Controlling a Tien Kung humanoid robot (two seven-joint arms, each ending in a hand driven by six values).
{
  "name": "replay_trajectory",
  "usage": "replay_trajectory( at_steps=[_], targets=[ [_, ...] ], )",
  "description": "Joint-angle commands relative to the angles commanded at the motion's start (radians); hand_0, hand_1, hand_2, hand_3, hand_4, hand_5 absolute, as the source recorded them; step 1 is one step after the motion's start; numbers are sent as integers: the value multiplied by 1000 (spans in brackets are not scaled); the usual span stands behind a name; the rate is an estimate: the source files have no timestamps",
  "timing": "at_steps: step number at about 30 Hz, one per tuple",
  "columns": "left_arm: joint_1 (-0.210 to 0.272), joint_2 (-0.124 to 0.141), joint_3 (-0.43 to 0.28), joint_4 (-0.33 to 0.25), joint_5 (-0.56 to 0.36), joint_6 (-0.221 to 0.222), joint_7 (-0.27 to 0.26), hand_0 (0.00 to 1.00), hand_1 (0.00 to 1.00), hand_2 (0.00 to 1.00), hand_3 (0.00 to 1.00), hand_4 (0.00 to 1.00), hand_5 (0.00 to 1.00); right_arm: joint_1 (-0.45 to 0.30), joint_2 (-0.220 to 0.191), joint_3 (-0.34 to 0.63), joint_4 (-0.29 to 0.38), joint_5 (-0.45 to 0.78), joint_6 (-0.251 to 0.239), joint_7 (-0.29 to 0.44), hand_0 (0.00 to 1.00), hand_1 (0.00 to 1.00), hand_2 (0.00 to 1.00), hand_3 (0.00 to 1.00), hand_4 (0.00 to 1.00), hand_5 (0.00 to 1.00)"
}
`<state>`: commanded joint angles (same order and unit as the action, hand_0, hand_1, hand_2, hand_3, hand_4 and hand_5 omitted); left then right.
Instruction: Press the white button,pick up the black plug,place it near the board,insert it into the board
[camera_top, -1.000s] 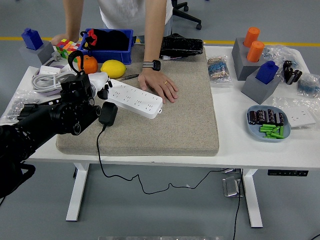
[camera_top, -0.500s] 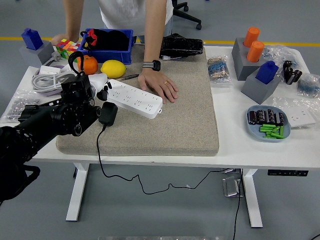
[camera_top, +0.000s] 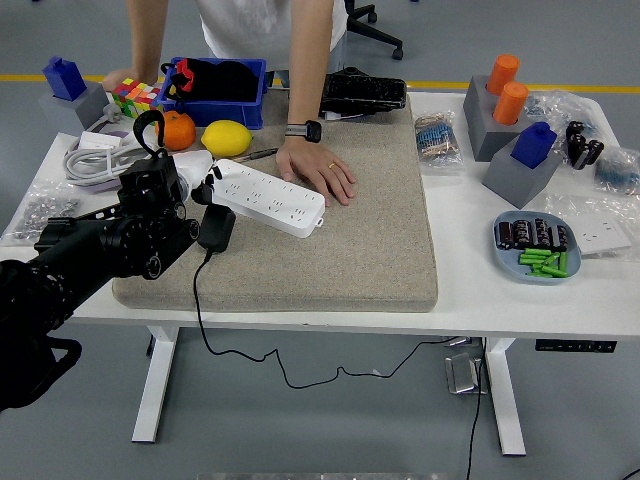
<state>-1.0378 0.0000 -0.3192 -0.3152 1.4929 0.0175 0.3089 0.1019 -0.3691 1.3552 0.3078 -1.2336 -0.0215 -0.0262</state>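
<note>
Left hand (camera_top: 190, 185), grip unclear, touches one white board (camera_top: 268, 196) beside one black plug (camera_top: 215, 228).

An orange (camera_top: 179, 129) and a lemon (camera_top: 226, 137) sit at upper left, before a blue bin (camera_top: 254, 98). A person's hand (camera_top: 318, 172) rests flat on the beige mat (camera_top: 370, 240). At right, a blue plate (camera_top: 503, 246) holds green pieces (camera_top: 547, 262).
</note>
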Motion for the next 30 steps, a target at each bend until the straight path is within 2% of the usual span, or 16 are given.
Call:
replay_trajectory(
  at_steps=[19,30],
  targets=[
    [20,0,15,-15,-9,40,-43,2,26,100,728,2,2,-3,4,1,-1,-3,0,0,753,626,600,598,668,376],
    [30,0,-4,-17,18,33,-45,2,25,100,726,2,2,-6,7,11,-2,-6,0,0,752,625,600,598,668,376]
  ],
)
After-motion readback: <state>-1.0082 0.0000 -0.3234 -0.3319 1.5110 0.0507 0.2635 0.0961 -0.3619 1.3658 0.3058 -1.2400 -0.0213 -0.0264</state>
